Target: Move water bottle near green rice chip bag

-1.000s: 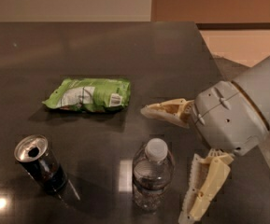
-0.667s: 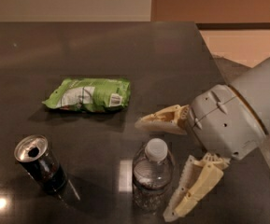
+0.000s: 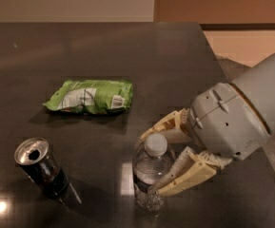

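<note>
In the camera view, the water bottle [image 3: 149, 177] is standing upright near the front edge of the dark counter [image 3: 127, 46], its white cap pointing up and its base resting flat on the surface, not lifted. The end effector [image 3: 146, 164] is reaching in from the right, its grey wrist housing [image 3: 232, 120] hanging low over the counter. Its two cream fingers [image 3: 187, 175] are closing and lying on either side of the bottle, one behind the shoulder just under the cap and one across the front of the ribbed body. This looks like a bracketing pose for a side grasp: coming in low and level is putting the pads against the straight wall of the bottle rather than the narrow cap. The front finger seems to be touching the plastic, but whether the rear one is in contact is not clear, so a firm clamp is not showing. The green rice chip bag [image 3: 89, 96] is lying flat further back and to the left, well apart from the bottle, with bare counter between them. An opened dark drink can [image 3: 39, 167] is standing to the left of the bottle, so a straight path toward the bag is likely passing behind the can rather than through it.
</note>
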Robot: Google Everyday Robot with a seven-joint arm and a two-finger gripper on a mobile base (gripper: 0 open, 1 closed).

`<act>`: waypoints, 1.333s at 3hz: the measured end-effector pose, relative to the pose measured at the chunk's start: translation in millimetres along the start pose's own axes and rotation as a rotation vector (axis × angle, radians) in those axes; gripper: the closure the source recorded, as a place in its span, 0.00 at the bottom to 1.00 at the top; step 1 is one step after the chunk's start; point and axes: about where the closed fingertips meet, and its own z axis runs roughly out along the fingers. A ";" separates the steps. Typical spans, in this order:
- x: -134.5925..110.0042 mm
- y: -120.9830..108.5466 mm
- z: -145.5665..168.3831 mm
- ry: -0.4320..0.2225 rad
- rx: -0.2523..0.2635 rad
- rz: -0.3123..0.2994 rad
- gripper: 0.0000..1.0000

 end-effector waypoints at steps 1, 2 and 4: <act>-6.7 -18.0 -9.9 0.037 0.038 0.004 0.87; -12.9 -54.5 -24.5 0.032 0.086 0.041 1.00; -10.1 -135.8 -36.4 -0.029 0.159 0.120 1.00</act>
